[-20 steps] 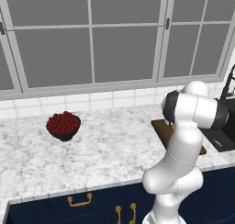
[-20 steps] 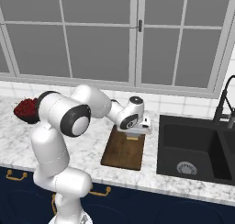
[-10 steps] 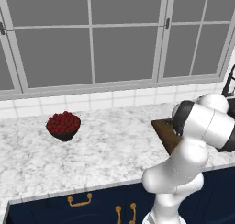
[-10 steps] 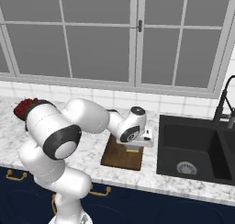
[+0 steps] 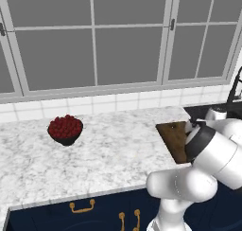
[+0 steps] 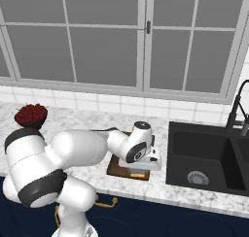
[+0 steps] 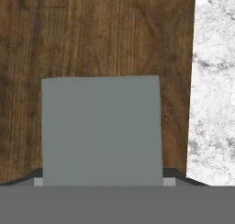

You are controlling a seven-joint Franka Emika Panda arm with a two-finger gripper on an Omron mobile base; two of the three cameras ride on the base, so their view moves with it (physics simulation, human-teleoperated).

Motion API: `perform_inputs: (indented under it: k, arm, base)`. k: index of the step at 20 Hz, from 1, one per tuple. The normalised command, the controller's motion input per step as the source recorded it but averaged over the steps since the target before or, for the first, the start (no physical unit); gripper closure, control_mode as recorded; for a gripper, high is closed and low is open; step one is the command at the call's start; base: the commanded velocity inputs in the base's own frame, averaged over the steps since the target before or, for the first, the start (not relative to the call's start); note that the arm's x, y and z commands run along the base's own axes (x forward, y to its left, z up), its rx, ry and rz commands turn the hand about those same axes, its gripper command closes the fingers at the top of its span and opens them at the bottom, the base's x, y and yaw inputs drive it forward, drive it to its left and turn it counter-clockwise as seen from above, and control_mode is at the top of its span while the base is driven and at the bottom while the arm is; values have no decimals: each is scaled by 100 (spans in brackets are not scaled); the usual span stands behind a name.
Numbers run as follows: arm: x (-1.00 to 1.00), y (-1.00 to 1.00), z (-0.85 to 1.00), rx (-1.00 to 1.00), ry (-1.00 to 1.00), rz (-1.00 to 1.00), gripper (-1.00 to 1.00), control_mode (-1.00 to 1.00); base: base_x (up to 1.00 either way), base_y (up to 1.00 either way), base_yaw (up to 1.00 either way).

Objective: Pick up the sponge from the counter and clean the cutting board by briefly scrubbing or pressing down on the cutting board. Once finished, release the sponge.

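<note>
- Hand view: sponge (image 7: 101, 130) sits right in front of the camera, grey scouring top facing it, lying on the cutting board (image 7: 92, 32).
- Small dark and pale bits of the fingertips (image 7: 169, 181) peek out at both lower corners of the sponge, so the gripper looks closed on the sponge, one finger at each side.
- White marble desk (image 7: 213, 90) runs along the right side of the hand view, just beyond the board edge; sponge is near that edge but fully on the wood.
- Right base view: gripper (image 6: 141, 170) points down at the near part of the cutting board (image 6: 116, 166), hand low over it.
- A yellow strip of the sponge (image 6: 137, 174) shows under the hand, on the board's near right corner.
- The board lies on the desk (image 6: 87, 122) just left of the black sink (image 6: 204, 156), close to the front edge.
- Left base view: the arm's elbow covers most of the cutting board (image 5: 174, 137); only its left part shows, on the desk (image 5: 104, 149).
- Navy cabinets with gold handles (image 5: 82, 208) below the desk front.
- Dark bowl of red fruit (image 5: 65, 129) well apart to the left, nearer the back of the desk; also seen at (image 6: 31, 115).
- Black faucet (image 6: 237, 110) behind the sink.
- White tile backsplash (image 5: 94, 104) and grey-paned windows (image 5: 127, 36) along the back wall.
</note>
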Motion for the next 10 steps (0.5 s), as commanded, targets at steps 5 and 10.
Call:
perform_inputs:
  k: [5,10]
  arm:
    - [-8,-1,0,0,18,0,100,-100]
    - [39,0,0,6,-9,1,100,-100]
  base:
    - [0,0,0]
    - [0,0,0]
